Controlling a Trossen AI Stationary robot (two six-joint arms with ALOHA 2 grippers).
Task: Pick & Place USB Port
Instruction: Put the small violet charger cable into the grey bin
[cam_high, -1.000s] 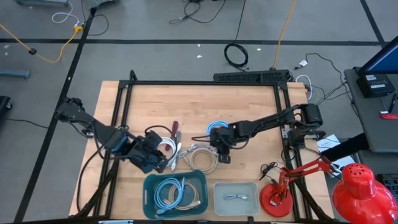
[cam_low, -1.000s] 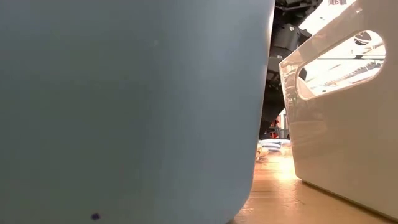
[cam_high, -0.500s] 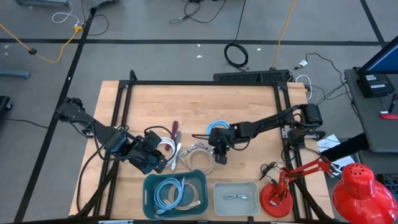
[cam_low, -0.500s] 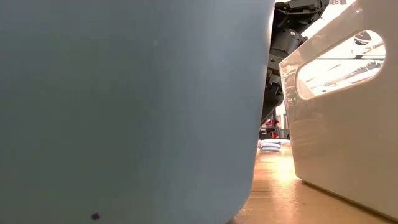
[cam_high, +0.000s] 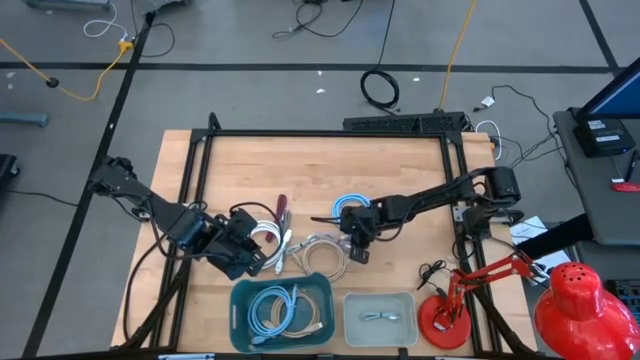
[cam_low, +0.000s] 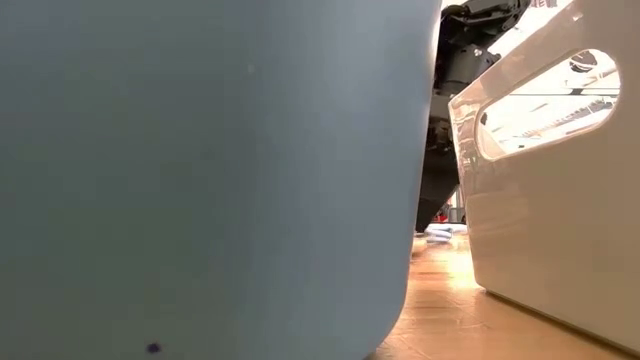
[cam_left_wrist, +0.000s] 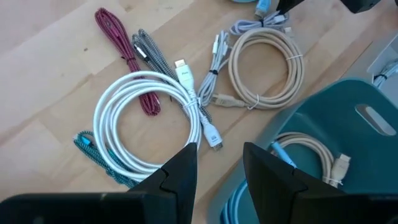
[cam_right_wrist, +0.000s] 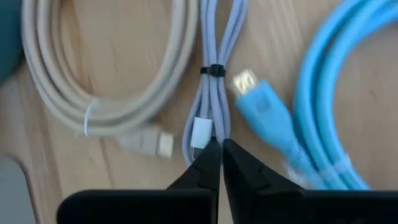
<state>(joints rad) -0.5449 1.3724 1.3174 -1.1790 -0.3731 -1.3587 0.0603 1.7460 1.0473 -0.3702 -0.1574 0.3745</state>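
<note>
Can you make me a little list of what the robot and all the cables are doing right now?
right gripper: fingers shut on the end of the lilac cable
left gripper: fingers apart, over the white cable, holding nothing
beige cable: coiled on the table
teal bin: holds coiled cables
white bin: holds one small cable

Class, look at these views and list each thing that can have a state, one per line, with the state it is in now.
Right claw: shut, tips at the lavender cable.
Left claw: open, empty, over the white cable.
Lavender cable: bundled, tied, on the table.
White cable: coiled, on the table.
Beige cable: coiled, tied.
Teal bin: holds coiled cables.
White bin: holds one small cable.
</note>
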